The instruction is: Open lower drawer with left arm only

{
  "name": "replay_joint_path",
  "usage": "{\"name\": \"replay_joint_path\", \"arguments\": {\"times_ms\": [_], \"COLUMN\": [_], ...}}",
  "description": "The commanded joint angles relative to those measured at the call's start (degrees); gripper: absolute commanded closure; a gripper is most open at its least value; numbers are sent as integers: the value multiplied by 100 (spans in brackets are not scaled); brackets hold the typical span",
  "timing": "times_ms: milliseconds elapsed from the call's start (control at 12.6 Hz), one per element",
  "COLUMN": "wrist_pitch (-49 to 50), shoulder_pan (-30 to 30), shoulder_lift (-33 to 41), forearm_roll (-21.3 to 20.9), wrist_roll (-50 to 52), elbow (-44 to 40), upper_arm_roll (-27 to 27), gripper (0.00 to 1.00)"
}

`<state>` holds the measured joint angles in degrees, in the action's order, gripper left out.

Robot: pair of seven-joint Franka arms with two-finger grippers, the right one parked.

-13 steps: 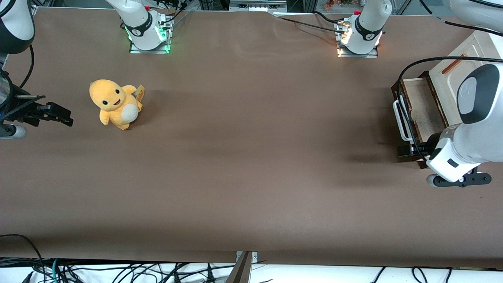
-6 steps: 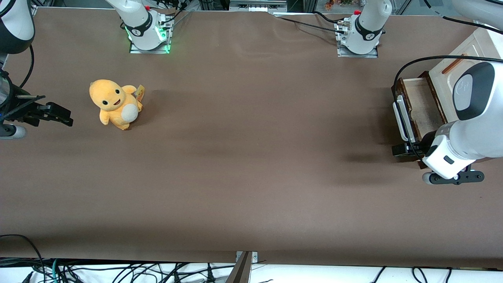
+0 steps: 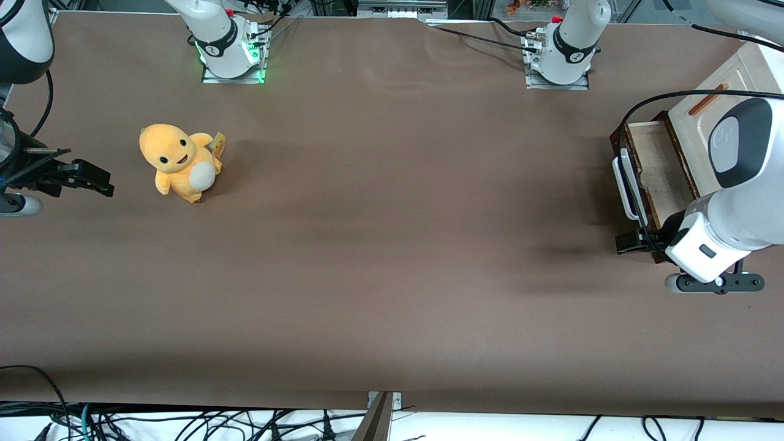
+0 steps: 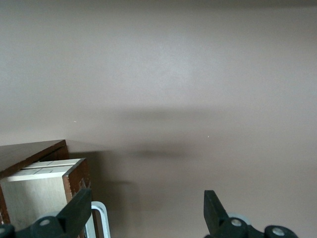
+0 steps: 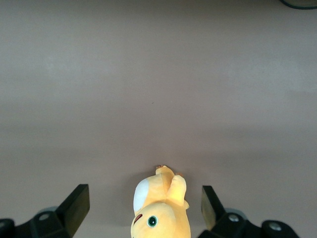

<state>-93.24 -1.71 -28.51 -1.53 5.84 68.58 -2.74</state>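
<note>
Drawer (image 3: 656,171) is standing pulled out of the cream cabinet (image 3: 723,104) at the working arm's end of the table (image 3: 392,245), its pale inside showing. Its long axis is running from farther to nearer the front camera, and its dark front with the white loop handle (image 3: 625,187) is facing toward the parked arm's end. The left arm (image 3: 732,196) is hanging over it. The gripper (image 3: 631,240) is sitting just beside the drawer's nearer front corner, nearer the front camera than the handle, with fingers (image 4: 214,208) spread wide and holding nothing. Well away from the gripper, toward the parked arm's end, a yellow plush toy (image 3: 179,162) is lying down.
</note>
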Motion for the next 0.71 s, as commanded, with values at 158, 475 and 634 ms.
{"name": "replay_joint_path", "arguments": {"times_ms": [158, 475, 634], "wrist_pitch": [-125, -116, -116], "shoulder_pan": [57, 57, 57], "shoulder_lift": [258, 258, 258], "forearm_roll": [118, 117, 109], "wrist_roll": [-250, -241, -241], "elbow": [279, 270, 270], "upper_arm_roll": [37, 80, 81], "gripper": [0, 0, 0]}}
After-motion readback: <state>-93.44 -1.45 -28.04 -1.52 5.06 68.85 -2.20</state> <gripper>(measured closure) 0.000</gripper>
